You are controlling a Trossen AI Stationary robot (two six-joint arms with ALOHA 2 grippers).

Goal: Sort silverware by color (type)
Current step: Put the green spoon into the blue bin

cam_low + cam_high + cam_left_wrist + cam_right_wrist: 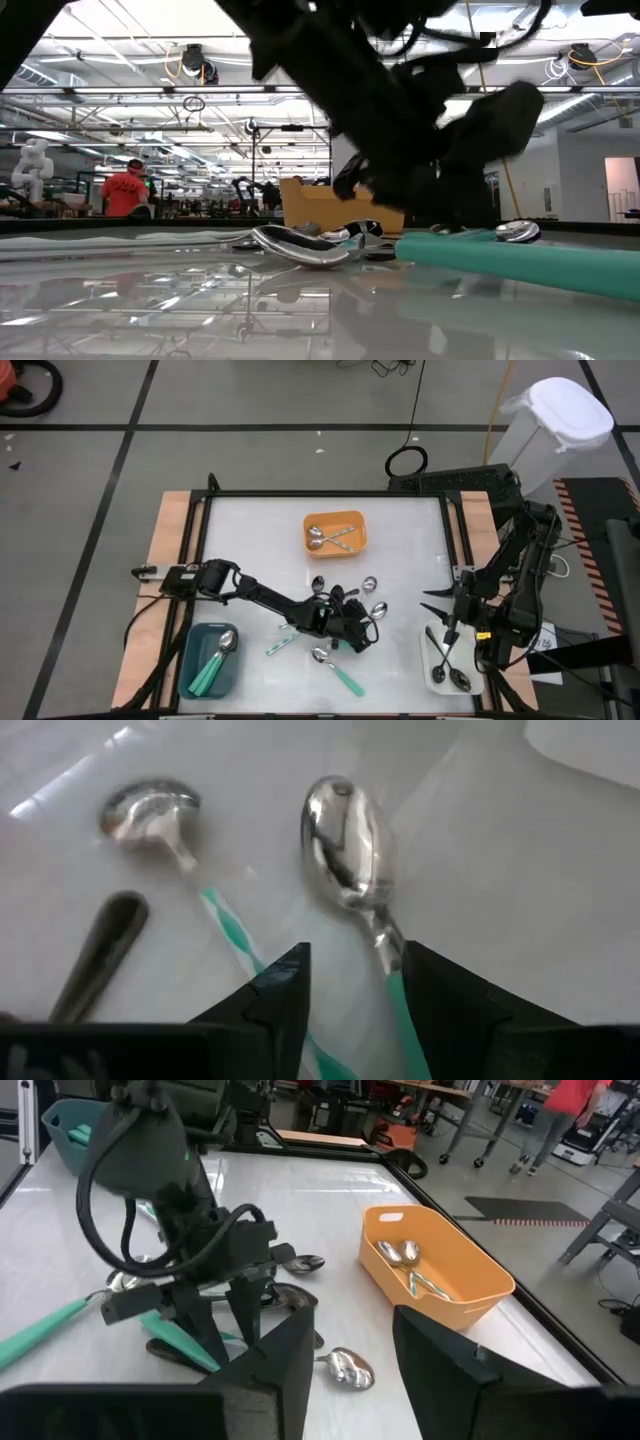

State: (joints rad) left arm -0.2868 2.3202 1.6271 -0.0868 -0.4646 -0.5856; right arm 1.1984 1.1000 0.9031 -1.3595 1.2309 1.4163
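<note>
Glossy white table, three plastic trays, spoons scattered mid-table.

The left gripper (362, 632) hangs low over the loose pile, its dark fingers (285, 985) parted and holding nothing; between them lies a teal-handled spoon (350, 845) with a polished, mirror-bright oval bowl, beside a second striped-handled spoon (150, 812) and one matte black spoon (100, 945). The right gripper (440, 622) waits above the white tray (428, 660), fingers apart, empty. That rectangular tray carries what look like two black spoons (448, 670). The orange tray (335, 532) holds two shiny spoons; the teal tray (210, 660) holds a bundle of green-handled ones, too overlapped to count.
</note>
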